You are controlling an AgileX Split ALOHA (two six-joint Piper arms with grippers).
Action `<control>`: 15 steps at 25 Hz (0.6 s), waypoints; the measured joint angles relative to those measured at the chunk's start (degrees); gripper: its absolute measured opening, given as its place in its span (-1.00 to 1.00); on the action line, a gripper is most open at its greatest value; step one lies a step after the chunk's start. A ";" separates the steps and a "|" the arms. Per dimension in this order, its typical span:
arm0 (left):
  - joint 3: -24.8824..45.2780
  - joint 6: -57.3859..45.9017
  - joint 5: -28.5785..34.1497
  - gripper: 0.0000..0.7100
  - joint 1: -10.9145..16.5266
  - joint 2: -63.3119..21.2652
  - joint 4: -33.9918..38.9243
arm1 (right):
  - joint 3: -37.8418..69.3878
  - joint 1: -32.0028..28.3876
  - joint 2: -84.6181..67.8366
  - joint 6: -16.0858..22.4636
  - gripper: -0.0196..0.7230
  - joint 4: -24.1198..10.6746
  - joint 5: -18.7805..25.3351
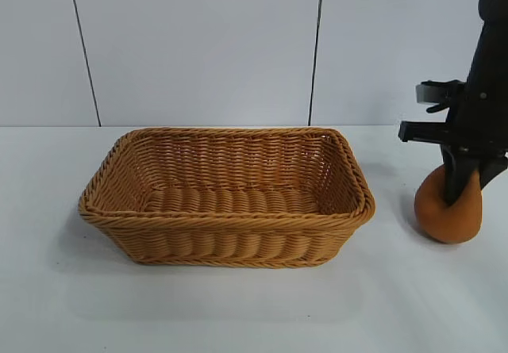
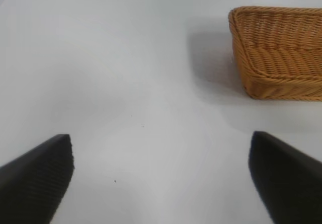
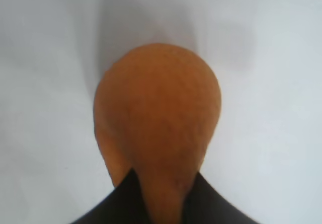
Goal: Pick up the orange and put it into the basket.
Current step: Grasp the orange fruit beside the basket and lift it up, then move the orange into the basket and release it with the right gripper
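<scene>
The orange is dull orange and pear-shaped, and stands on the white table to the right of the basket. My right gripper comes down on it from above and is shut on its knobby top. In the right wrist view the orange fills the middle, with the two dark fingers pinching its narrow end. The wicker basket stands empty at the table's middle. My left gripper is open and empty over bare table, with the basket's corner farther off.
The white table stretches to a grey panelled wall behind. The right arm's black body stands above the orange at the right edge. The left arm is out of the exterior view.
</scene>
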 joint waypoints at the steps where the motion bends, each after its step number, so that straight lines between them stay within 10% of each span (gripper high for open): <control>1: 0.00 0.00 0.00 0.89 0.00 0.00 0.00 | -1.37 0.00 -1.08 0.00 -0.85 -0.13 0.82; 15: 0.00 0.00 0.00 0.89 0.00 0.00 0.00 | -12.74 1.62 -9.38 0.05 -0.85 5.21 5.45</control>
